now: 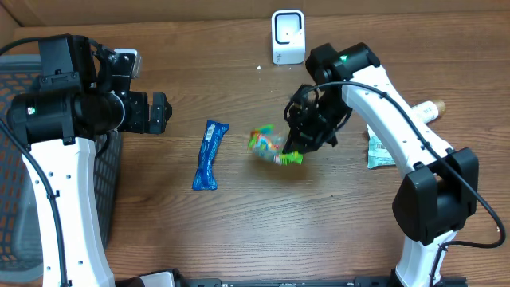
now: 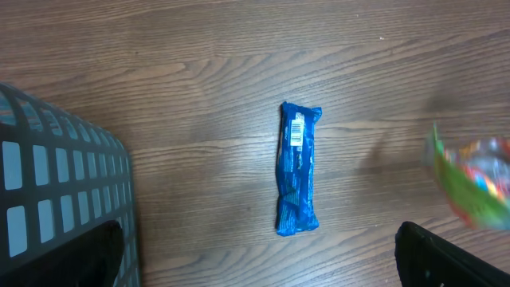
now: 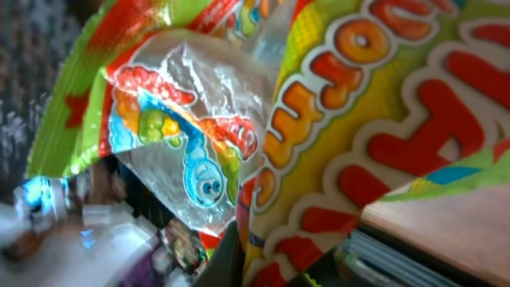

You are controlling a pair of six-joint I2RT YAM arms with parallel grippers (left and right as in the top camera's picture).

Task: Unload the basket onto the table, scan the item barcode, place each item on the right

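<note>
A colourful gummy candy bag (image 1: pixel 267 143) hangs above the middle of the table, with my right gripper (image 1: pixel 307 142) shut on its right end. In the right wrist view the bag (image 3: pixel 358 104) fills the frame and hides the fingers almost entirely. The white barcode scanner (image 1: pixel 288 36) stands at the back of the table, apart from the bag. A blue snack wrapper (image 1: pixel 209 154) lies flat to the bag's left, its barcode label facing up (image 2: pixel 297 169). My left gripper (image 1: pixel 163 113) hovers open to the left of the wrapper, holding nothing.
A dark mesh basket (image 1: pixel 12 88) sits at the table's left edge, under the left arm. A green and white packet (image 1: pixel 380 151) and a pale bottle-like item (image 1: pixel 430 109) lie at the right, beside the right arm.
</note>
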